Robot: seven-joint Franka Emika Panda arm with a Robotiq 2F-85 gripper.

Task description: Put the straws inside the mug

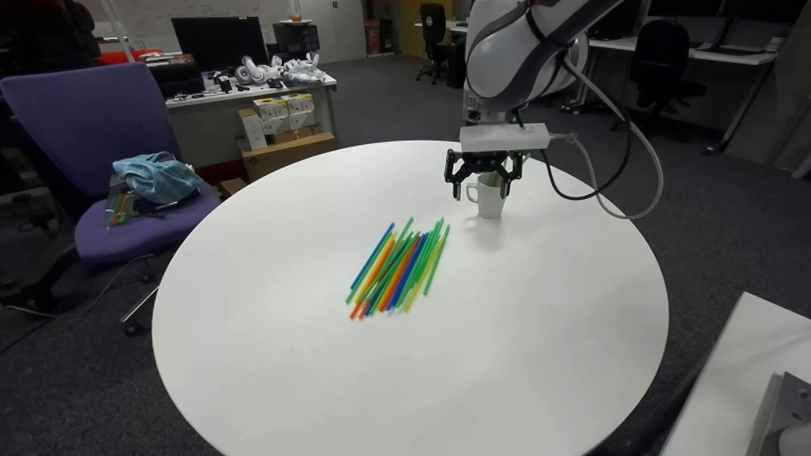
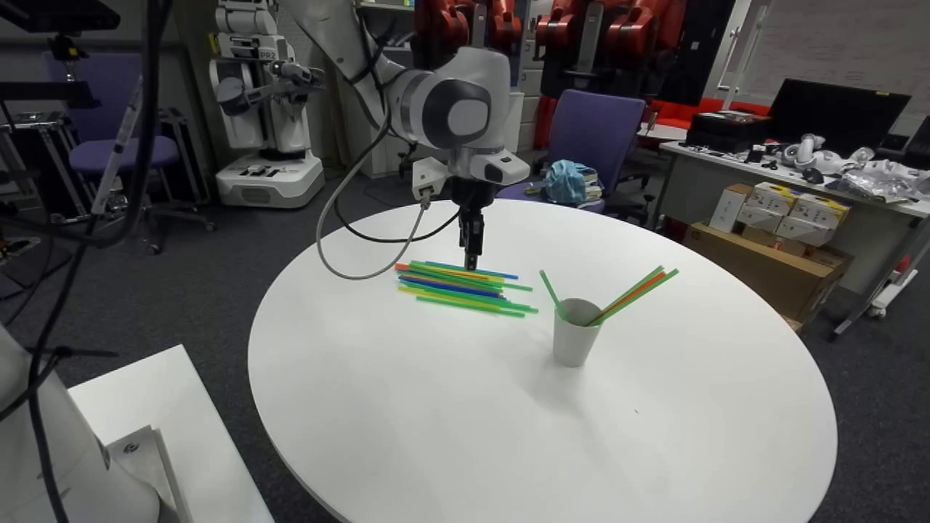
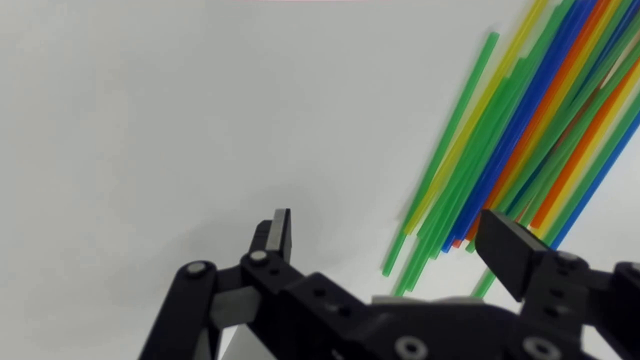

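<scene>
Straws (image 1: 405,271) mostly on the table (image 1: 519,354), several in the mug (image 2: 572,345)

We find most of the straws lying flat in a loose bundle on the table, in green, yellow, orange and blue. They run roughly side by side, some crossing over others.

The mug is white and stands upright, near the loose straws but apart from them. In an exterior view we see green straws and an orange one standing in it: a single green leans to one side, the remainder lean together to the opposite side. They rise well above the mug.

The hand (image 1: 481,190), at the end of the white and grey arm (image 2: 436,109), points down over the table. We record its fingers (image 3: 505,255) as spread wide apart, with nothing gripped between them. In the wrist view one finger shows against the loose straws, the other against bare table. We cannot tell how high above the straws the hand hangs.

A purple chair (image 1: 95,126) with a blue cloth (image 1: 157,178) on its seat stands beside the table in both exterior views.
</scene>
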